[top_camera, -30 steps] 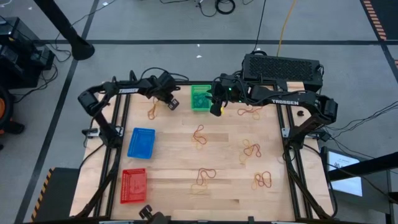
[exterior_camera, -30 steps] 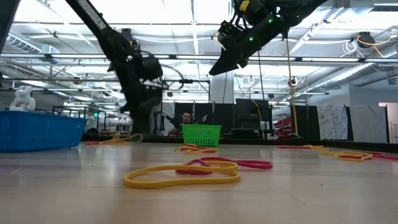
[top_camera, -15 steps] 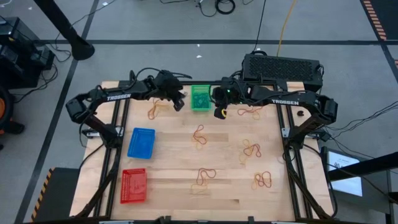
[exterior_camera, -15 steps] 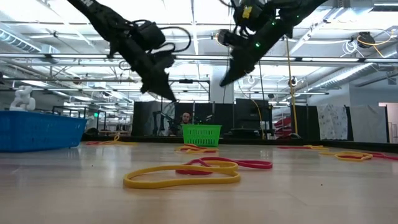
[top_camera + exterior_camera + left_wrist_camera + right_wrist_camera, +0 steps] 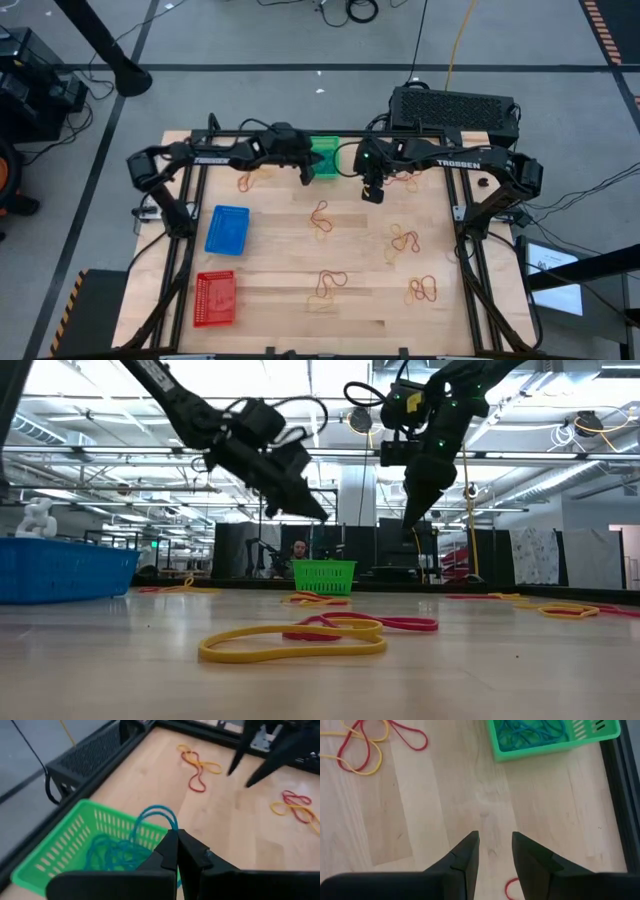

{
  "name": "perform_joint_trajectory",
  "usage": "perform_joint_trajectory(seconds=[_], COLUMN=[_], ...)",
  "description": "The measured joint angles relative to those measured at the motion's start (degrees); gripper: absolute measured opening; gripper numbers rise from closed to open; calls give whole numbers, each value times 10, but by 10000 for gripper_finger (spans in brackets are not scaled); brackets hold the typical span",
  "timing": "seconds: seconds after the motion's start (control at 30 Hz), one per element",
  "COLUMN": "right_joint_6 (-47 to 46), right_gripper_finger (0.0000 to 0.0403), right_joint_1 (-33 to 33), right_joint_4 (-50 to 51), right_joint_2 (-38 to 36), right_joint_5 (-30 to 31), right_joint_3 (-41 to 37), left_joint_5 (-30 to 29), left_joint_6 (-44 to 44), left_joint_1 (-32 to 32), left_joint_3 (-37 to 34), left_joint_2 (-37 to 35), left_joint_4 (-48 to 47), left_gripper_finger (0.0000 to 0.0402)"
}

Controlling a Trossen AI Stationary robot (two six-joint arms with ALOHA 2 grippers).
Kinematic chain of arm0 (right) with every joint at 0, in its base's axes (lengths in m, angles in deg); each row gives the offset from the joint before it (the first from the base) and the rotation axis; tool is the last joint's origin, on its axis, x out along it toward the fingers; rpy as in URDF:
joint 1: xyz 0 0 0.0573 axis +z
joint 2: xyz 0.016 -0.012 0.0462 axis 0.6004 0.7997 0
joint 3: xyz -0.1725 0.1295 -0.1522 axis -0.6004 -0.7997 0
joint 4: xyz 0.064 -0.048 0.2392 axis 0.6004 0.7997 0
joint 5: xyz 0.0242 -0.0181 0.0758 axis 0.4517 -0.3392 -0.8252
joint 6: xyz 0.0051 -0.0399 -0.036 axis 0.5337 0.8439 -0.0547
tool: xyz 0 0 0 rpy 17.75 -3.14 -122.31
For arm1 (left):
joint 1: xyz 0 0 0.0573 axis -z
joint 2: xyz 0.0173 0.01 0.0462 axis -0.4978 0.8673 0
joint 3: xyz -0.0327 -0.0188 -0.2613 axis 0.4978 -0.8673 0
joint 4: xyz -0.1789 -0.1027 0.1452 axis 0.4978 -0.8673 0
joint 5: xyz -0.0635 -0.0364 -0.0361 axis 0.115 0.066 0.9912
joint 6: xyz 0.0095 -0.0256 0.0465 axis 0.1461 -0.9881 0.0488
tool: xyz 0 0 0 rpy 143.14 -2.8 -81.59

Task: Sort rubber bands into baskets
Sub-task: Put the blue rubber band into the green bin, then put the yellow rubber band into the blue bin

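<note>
Currently left gripper (image 5: 176, 851) pinches a blue-green band (image 5: 156, 815) above the green basket (image 5: 324, 157) at the counter's (image 5: 270, 255) far edge, right gripper (image 5: 493, 851) hangs beside it, jaws spread and empty, red and yellow bands (image 5: 320, 219) scattered mid-counter, black box (image 5: 455, 108) behind.

Green basket (image 5: 325, 158) partly hidden under left arm, high view.
</note>
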Motion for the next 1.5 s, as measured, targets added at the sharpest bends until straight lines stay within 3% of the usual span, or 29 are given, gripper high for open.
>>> perform_joint_trajectory(seconds=[0.27,0.4,0.8,1.1,1.27,1.4,1.5], right_joint_6=[6,7,9,7,-10,-24,-24], right_gripper_finger=[110,110,110,110,110,110,110], right_joint_1=[0,0,0,0,0,0,0], right_joint_4=[-27,-27,-50,-50,-50,-50,-54], right_joint_2=[0,0,0,0,0,0,0], right_joint_5=[0,-1,-1,-1,-2,-3,-3], right_joint_3=[0,0,0,0,0,0,0], left_joint_5=[-2,-42,-64,-68,-80,-151,-241], left_joint_6=[-11,-11,-11,-8,-10,-38,-62], left_joint_1=[-12,-12,-12,-35,-34,-13,9], left_joint_3=[0,0,0,1,1,-18,-64], left_joint_2=[59,60,47,-100,-202,-272,-324], left_joint_4=[26,26,-2,-198,-395,-524,-530], left_gripper_finger=[4,8,130,143,144,144,144])
